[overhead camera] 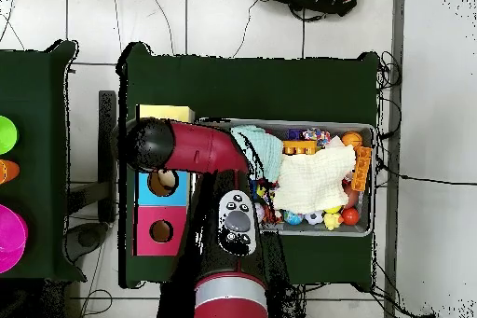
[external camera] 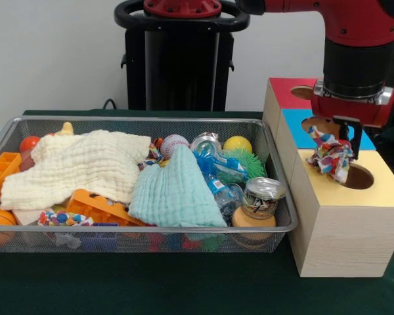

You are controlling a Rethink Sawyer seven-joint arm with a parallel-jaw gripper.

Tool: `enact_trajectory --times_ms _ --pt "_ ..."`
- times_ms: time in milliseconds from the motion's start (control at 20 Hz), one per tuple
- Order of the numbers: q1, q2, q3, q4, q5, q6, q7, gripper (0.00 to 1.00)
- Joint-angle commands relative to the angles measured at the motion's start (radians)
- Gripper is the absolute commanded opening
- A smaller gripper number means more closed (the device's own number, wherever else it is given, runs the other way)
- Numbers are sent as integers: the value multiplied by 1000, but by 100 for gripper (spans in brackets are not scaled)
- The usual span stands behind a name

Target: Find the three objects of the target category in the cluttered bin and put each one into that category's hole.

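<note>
Fingers, right of frame, pinch a patterned cloth toy that dangles just above the round hole in the yellow box top. Risk: the floppy toy hangs toward the hole's left rim, so on release it may drape over the edge instead of dropping through. Wire bin lies at left on the bench.

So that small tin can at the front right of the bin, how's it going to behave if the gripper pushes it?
The tin can stands slightly tilted on clutter rather than flat mesh, so it will probably tip easily. Once down, its round body would likely roll. Its shiny metal sides look rigid and possibly slippery.
</note>
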Motion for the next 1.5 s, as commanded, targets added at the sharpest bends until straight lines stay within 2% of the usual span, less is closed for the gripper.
enact_trajectory --times_ms 50,300,700,1100,1300,1500 --pt "-14 -46 -18 -46 -36 222 119 0" --pt "-39 -41 4 -2 -31 163 81 0" --pt "-58 -23 14 -21 -39 173 65 0" --pt "-57 -39 19 8 -31 154 76 0" --pt "-51 -16 20 4 -31 122 88 0" --pt "-14 8 4 -19 -27 98 149 0"
